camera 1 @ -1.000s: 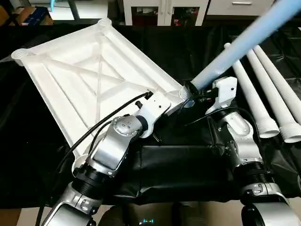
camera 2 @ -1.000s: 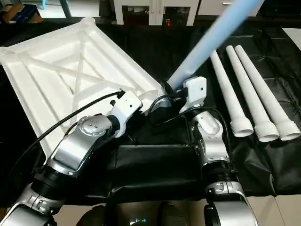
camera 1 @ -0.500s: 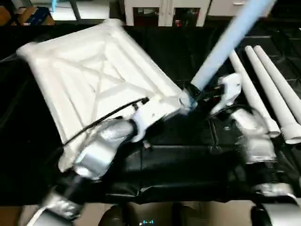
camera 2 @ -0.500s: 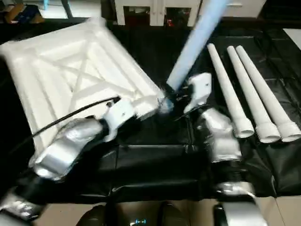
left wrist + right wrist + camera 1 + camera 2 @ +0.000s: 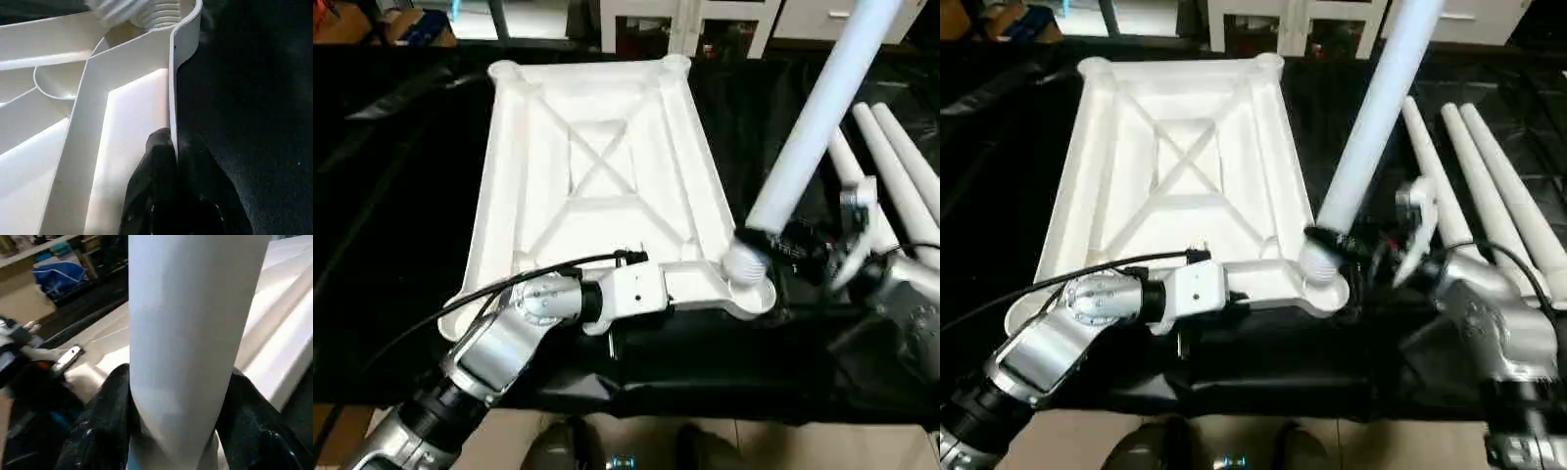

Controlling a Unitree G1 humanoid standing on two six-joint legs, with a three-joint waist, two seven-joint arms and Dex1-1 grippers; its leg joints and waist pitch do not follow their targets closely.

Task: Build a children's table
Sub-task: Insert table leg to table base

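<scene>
The right gripper (image 5: pixel 1356 250) is grasping the first long tapered white tube leg (image 5: pixel 1371 117), seating it in the near right socket of the large white plastic ribbed tabletop (image 5: pixel 597 186); the left gripper (image 5: pixel 175 161) is pinching the tabletop's near rim, and three spare white legs (image 5: pixel 1489 196) are lying on the right, waiting.

Silver metal forearms with ribbed black joint collars are seen, ending in white wrist housings. A black cable (image 5: pixel 509 289) is looped along the left forearm (image 5: pixel 504 338). Glossy black fingers (image 5: pixel 105 421) are fitted beyond each wrist.

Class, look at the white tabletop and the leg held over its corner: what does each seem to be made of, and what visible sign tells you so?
Tabletop: apparently moulded plastic, smooth white with a slight sheen; thin walls, X-shaped ribs and rounded corner sockets suggest moulding.
Leg: probably a plastic tube, plain white and smooth, tapering, with a ribbed collar at its lower end.
</scene>
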